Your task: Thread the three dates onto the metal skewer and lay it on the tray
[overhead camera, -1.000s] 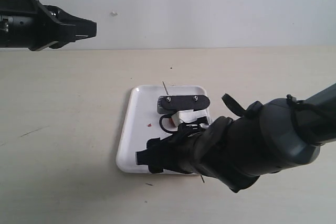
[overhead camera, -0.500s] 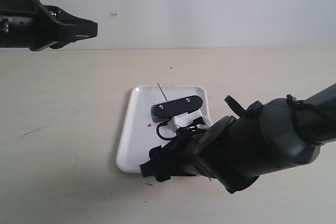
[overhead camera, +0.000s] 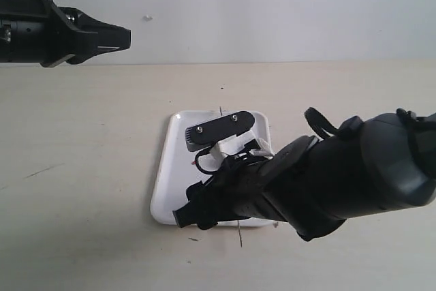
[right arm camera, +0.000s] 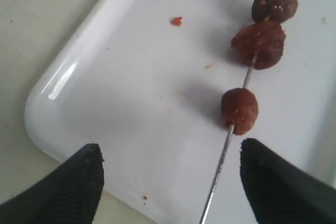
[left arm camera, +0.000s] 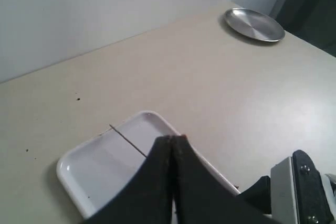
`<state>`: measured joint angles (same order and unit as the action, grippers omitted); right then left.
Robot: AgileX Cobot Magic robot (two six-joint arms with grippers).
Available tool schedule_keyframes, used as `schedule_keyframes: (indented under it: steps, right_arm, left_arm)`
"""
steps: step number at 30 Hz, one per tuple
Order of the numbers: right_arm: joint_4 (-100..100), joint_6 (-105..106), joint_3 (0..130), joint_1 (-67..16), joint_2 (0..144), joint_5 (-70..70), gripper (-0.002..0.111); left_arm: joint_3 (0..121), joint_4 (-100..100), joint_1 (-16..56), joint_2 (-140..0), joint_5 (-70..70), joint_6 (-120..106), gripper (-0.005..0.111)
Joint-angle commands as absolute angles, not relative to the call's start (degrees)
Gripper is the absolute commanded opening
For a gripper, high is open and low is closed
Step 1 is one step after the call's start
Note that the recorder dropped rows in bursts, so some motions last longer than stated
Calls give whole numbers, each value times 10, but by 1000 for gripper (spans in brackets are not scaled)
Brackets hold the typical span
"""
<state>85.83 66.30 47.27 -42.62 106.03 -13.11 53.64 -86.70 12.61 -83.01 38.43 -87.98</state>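
Threading is looking finished: the three dates (right arm camera: pixel 260 44) are sitting in a row on the metal skewer (right arm camera: pixel 223 161), which is lying lengthwise over the tray (right arm camera: pixel 50 95). The step in hand is, by my judgement, the letting-go at the end of the lay-down. The right gripper (right arm camera: pixel 170 153) is hanging just above the tray with its fingers spread wide, one on each side of the rod and touching neither it nor the fruit. Whether the rod is bearing fully on the white surface I cannot tell. The next move is calling for a clean lift away, keeping both fingers clear of the rod so nothing is dragging or rolling. The skewer is overhanging the tray's rim at both short ends, so a nudge there could be tipping it off. A red crumb (right arm camera: pixel 176 21) is lying beside the dates. The left gripper (left arm camera: pixel 172 142) is hovering well apart, pinched closed on nothing. Bare table (overhead camera: pixel 82 141) is lying all round, with a round metal dish (left arm camera: pixel 254 24) resting far off.
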Motion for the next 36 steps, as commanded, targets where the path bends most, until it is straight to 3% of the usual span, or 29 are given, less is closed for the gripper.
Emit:
schedule_keyframes:
  steps: [1,9,11,14,17,18,30,36]
  right_arm:
    - [880,693,472,-427,1058,-144,70]
    - [999,775,472,-427,1031,-305,69]
    - [999,799,464,-427,1001,-330,63]
    - [999,815,444,-427,945,-340,39]
    - [999,831,429,-427,882,-340,5]
    - [999,835,425,-427,859,-340,0]
    - [883,764,257,-427,467,-240,0]
    - [999,738,189,-427,273,-242,0]
  left_arm:
    - [534,-876,126,-824,389,-883,0]
    - [508,-918,126,-802,439,-924,0]
    - [484,-950,126,-774,423,-958,0]
    - [432,-999,126,-713,321,-1008,0]
    - [373,-999,126,-639,255,-1012,0]
    - [352,-999,126,-609,242,-1012,0]
    - [144,-999,126,-187,96,-952,0]
    - [94,-999,126,-29,38,-919,0]
